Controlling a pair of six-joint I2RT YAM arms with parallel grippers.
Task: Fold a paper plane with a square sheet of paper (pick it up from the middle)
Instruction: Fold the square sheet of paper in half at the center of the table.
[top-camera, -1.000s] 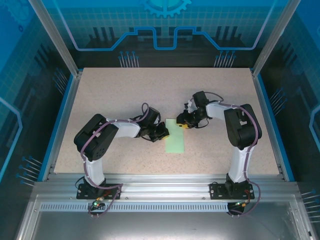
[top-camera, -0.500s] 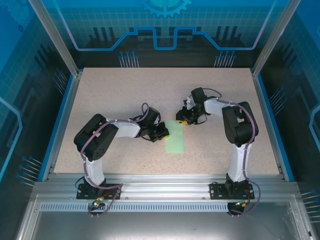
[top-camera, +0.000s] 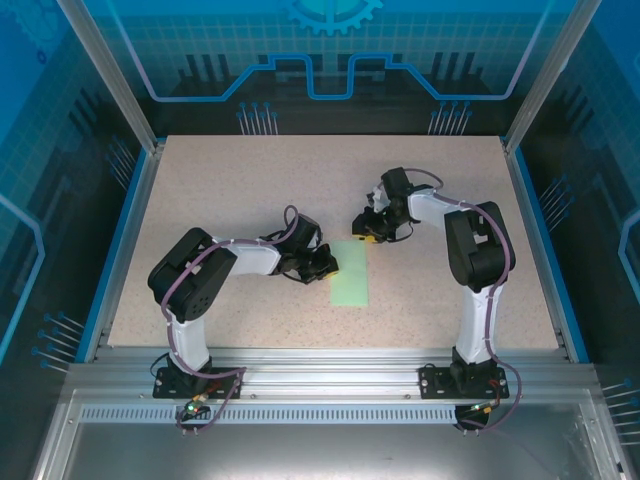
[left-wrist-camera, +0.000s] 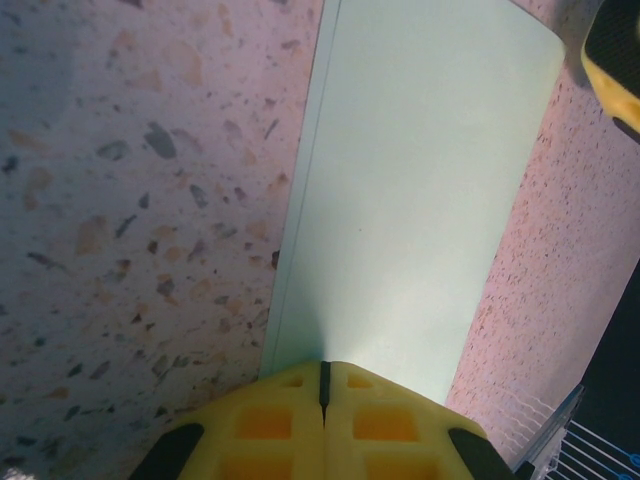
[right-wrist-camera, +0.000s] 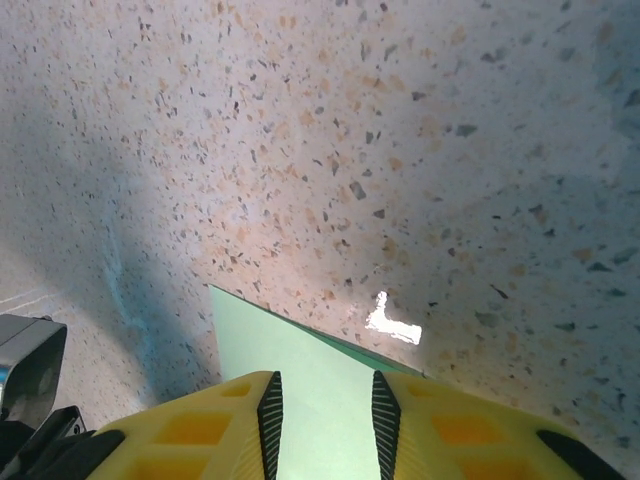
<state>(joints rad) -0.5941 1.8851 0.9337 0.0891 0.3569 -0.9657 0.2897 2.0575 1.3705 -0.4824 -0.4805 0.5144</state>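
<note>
The thin, pale mint-green sheet of paper (top-camera: 350, 275), folded into a narrow rectangle, lay flat on the speckled beige table (top-camera: 230, 190) between the arms. The left gripper (top-camera: 326, 263) was clenched, its yellow tips pinching the paper's left edge. The right gripper (top-camera: 368, 237) stood released, jaws apart over the paper's far end.

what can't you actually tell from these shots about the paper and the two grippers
- Right wrist view: how far the sheet reaches under the open right gripper; its fingers and the bottom edge cut it off.
- Left wrist view: the sheet's near end, covered by the shut left gripper.
- Top view: whether either gripper touches the sheet, and how many layers it has; too small, and the wrists overhang the contact spots.
</note>
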